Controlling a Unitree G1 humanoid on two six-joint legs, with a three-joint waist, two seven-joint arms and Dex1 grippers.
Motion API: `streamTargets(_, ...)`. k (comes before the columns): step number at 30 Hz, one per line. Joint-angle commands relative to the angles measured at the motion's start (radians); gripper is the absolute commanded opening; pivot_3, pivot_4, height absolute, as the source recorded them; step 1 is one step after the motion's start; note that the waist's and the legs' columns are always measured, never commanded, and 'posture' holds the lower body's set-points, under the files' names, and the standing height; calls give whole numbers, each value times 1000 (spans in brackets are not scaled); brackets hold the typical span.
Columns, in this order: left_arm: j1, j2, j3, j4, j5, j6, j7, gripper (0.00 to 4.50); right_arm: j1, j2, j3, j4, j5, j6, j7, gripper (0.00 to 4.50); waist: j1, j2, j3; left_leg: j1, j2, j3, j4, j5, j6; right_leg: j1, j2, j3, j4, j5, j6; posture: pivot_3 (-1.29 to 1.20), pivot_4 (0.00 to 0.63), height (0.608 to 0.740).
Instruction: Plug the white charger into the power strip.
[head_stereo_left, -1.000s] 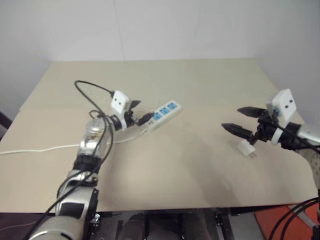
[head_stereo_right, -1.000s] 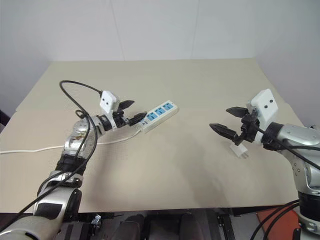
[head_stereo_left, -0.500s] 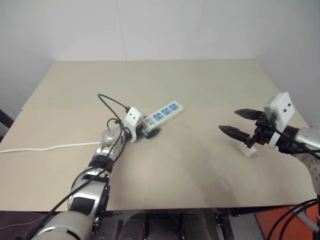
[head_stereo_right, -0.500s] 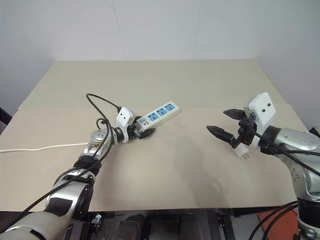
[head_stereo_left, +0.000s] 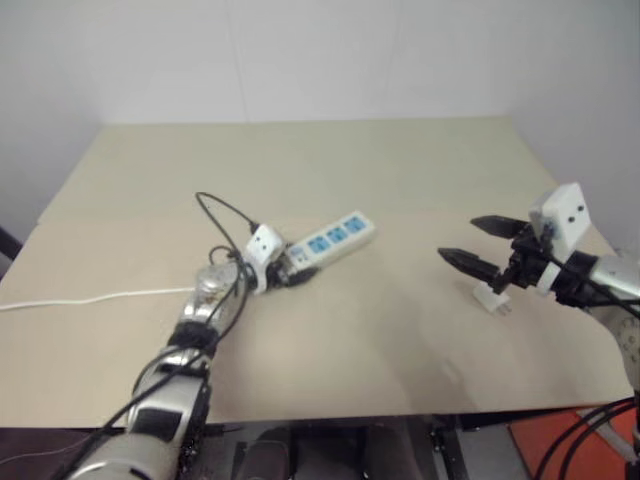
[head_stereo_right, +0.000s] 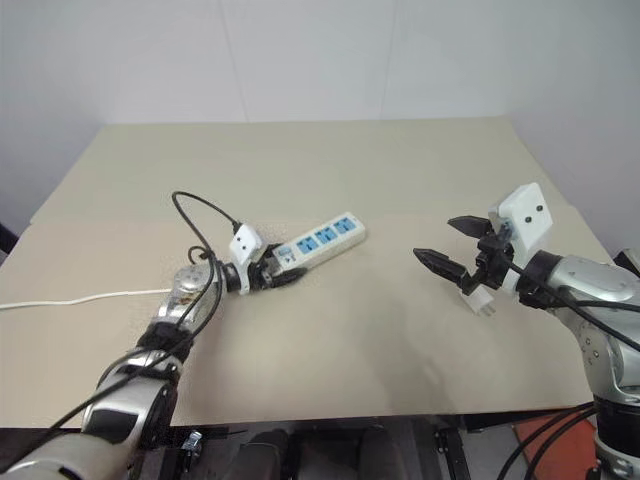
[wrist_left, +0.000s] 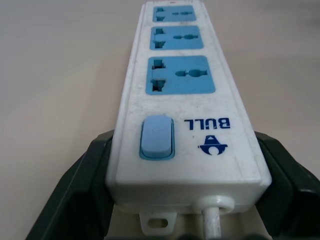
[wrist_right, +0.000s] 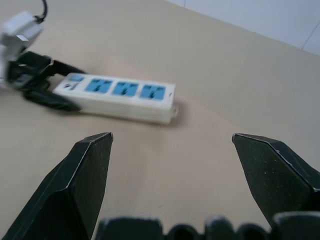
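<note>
**L gripper clamped on strip's switch end; R gripper spread above charger**

We find the power strip (head_stereo_left: 325, 243) lying flat on the tan table (head_stereo_left: 400, 170), near centre, set diagonally w/ its far end toward the robot's right. Three blue socket panels face up; the blue switch (wrist_left: 157, 136) sits at the near end, next to the "BULL" mark. Thin white cord (head_stereo_left: 90, 297) runs off from that end toward the table's left edge.

L gripper (head_stereo_right: 268, 277): fingers (wrist_left: 82, 185) clenched on the strip's switch end, one black finger against each long side, per the left wrist view. Strip rests on the table while gripped.

R gripper (head_stereo_left: 470, 243): fingers (wrist_right: 85, 175) spread wide, nothing between them. It hangs above the table on the right side, pointing toward the strip, well apart from it.

The white charger (head_stereo_left: 493, 297) sits on the table just below the R gripper, by the right edge. Gripper & charger don't touch. Charger is well apart from the strip; no socket occupied.
</note>
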Motion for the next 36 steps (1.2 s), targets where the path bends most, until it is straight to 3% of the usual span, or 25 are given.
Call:
streamTargets(1, 52, 50, -5, -275, -46, 124, -19, 3309, 0, -8, -35, -31, 13, 6, -7, 4500, 1, 0, 0, 0, 0, 0, 0, 0, 0, 0, 0, 0, 0, 0, 0, 0, 150, 740)
streamTargets(6, 150, 83, -34, -408, -13, 195, 19, 3309, -16, 2, -9, -25, 16, 5, -11, 4500, 5, 0, 0, 5, 0, 0, 0, 0, 0, 3, 0, 1, -1, 0, 0, 0, 150, 740)
streamTargets(9, 190, 103, -59, -435, -2, 218, 11, 4367, -27, 7, 4, -18, 16, 5, -15, 4500, 4, 0, 0, 6, 0, 1, 0, 0, 0, 4, 1, 1, -1, 0, 0, 0, 150, 740)
streamTargets(10, 201, 109, -65, -445, -6, 221, 5, 4477, -28, 8, 6, -17, 16, 5, -16, 4500, 4, 0, 0, 6, 1, 1, 0, 0, 0, 4, 1, 1, -1, 0, 0, 0, 150, 740)
streamTargets(20, 239, 164, -7, -466, -78, 161, -39, 4477, -17, 8, -5, -34, 31, 19, -18, 4500, 5, 0, 0, 6, 1, 1, 0, 0, 0, 3, 1, 1, -1, 0, 0, 0, 150, 740)
streamTargets(30, 207, 100, -17, -263, -82, -45, -107, 4477, -38, 13, -4, -50, 40, 34, -30, 4500, 7, 0, 0, 6, 1, 2, 0, 0, 0, 3, 1, 2, -2, 1, 0, 0, 150, 740)
streamTargets(36, 172, 51, -21, -78, -21, -168, -44, 4477, -36, 11, -16, -70, 53, 45, -38, 4500, 11, 1, 0, 7, 1, 2, 0, 0, 0, 5, 1, 2, -1, 1, 0, 0, 150, 740)
